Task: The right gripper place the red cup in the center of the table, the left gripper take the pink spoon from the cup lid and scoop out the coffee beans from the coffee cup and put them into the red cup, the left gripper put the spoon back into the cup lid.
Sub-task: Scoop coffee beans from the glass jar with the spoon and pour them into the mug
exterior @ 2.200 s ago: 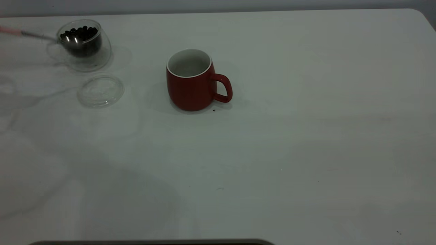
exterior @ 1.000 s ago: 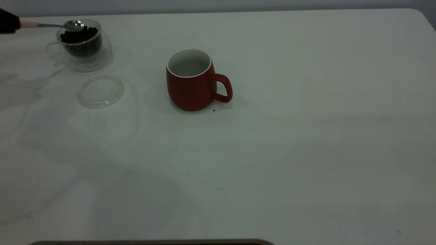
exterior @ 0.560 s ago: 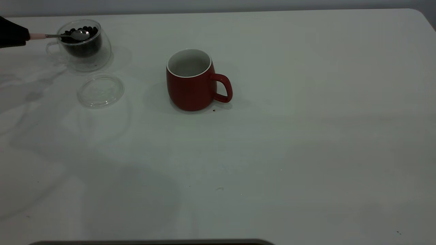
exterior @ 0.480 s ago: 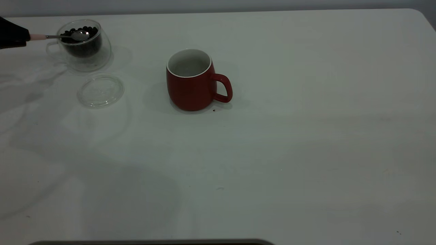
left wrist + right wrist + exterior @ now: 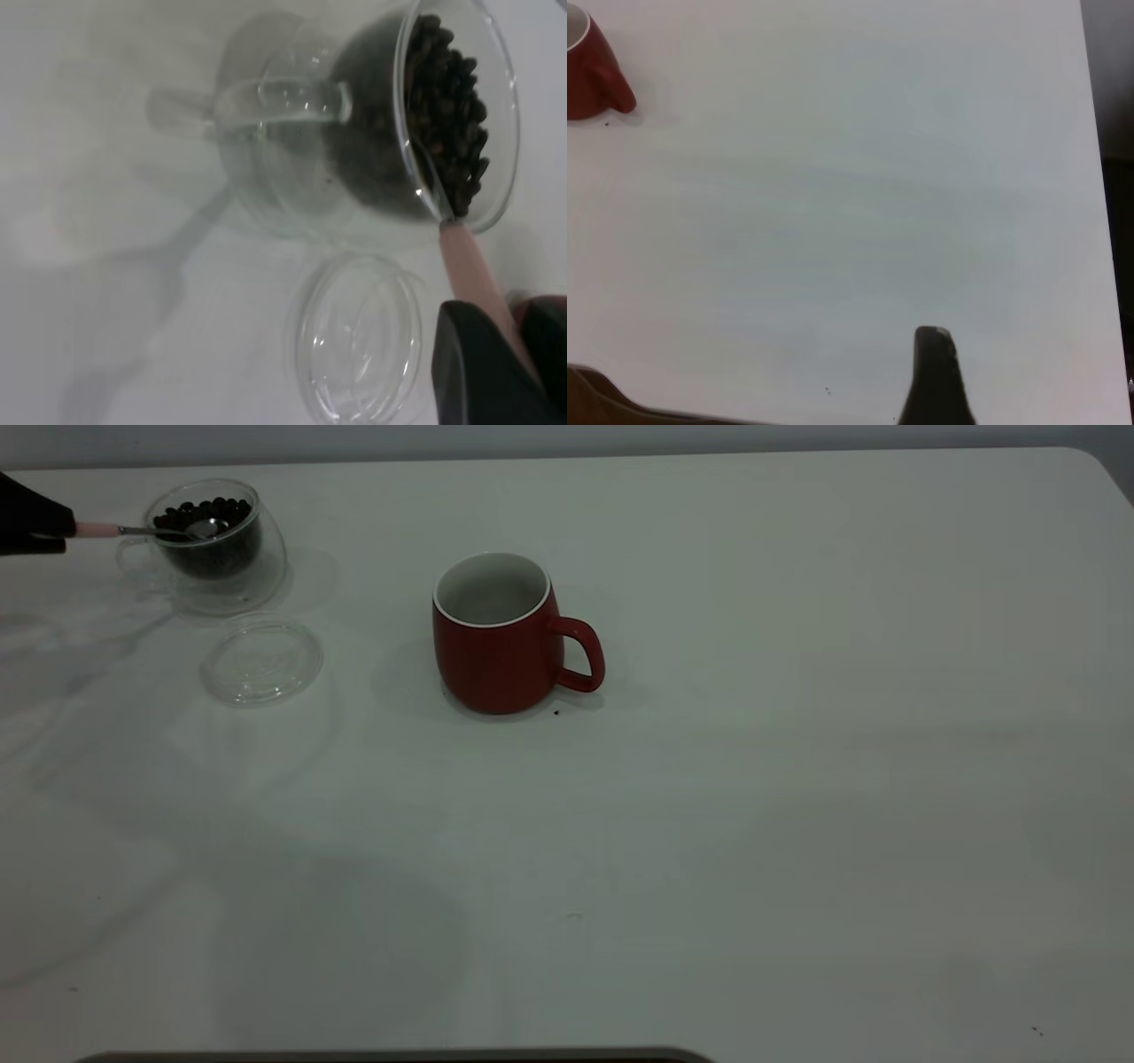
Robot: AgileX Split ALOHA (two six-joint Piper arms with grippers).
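Exterior view: left gripper (image 5: 40,521) had jaws clamped on pink spoon (image 5: 151,530), bowl dipped in coffee beans (image 5: 205,513) inside coffee cup (image 5: 217,549). Scooping step. Next: lift level, carry to red cup (image 5: 496,638). Right jaws: cannot tell.

White table (image 5: 797,824), faint dark specks. Red cup (image 5: 496,655) at my 12 o'clock: dark red, white inside. Coffee cup (image 5: 217,545) and cup lid (image 5: 261,662), 10 o'clock: clear glass. Coffee beans (image 5: 447,115): near-black. Pink spoon (image 5: 469,261): pale pink handle; bowl seemingly silver.
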